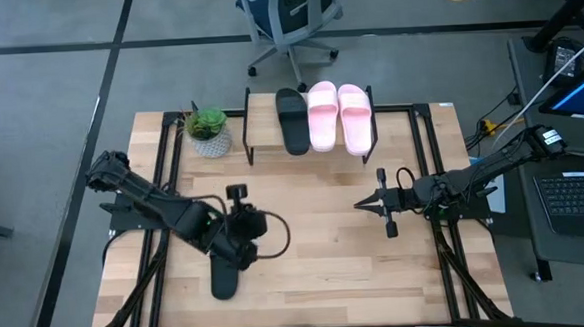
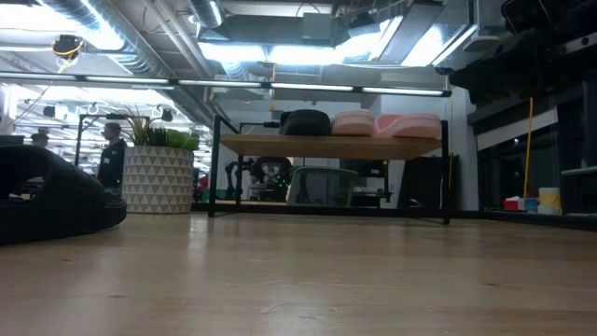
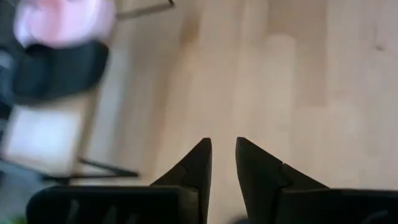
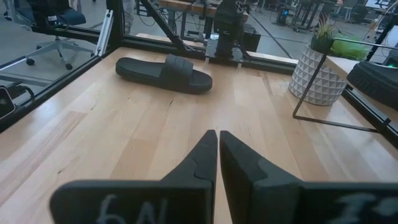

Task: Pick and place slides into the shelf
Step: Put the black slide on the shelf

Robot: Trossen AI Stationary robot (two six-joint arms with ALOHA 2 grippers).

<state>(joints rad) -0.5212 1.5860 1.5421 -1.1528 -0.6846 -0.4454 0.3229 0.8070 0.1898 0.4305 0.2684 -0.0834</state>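
Observation:
One black slide [image 1: 223, 277] [image 4: 165, 73] [image 2: 47, 201] lies sole-down on the table near the near-left corner, partly under my left arm. On the shelf [image 1: 259, 115] [image 2: 326, 146] rest another black slide [image 1: 292, 120] [image 3: 59, 68] and two pink slides [image 1: 323, 115] [image 1: 356, 118] side by side. My left gripper [image 1: 247, 226] [image 3: 224, 146] hovers over bare tabletop just beyond the lying slide, its fingers a narrow gap apart and holding nothing. My right gripper [image 1: 357, 205] [image 4: 217, 134] is shut and empty at mid-right, pointing toward the table's left.
A potted plant [image 1: 208, 131] [image 4: 317, 74] stands at the shelf's left end. Black rails [image 1: 427, 166] run along the table's sides. Bare wood [image 1: 316, 232] lies between the two grippers. An office chair [image 1: 289, 18] stands beyond the far edge, and a laptop [image 1: 574, 199] sits to the right.

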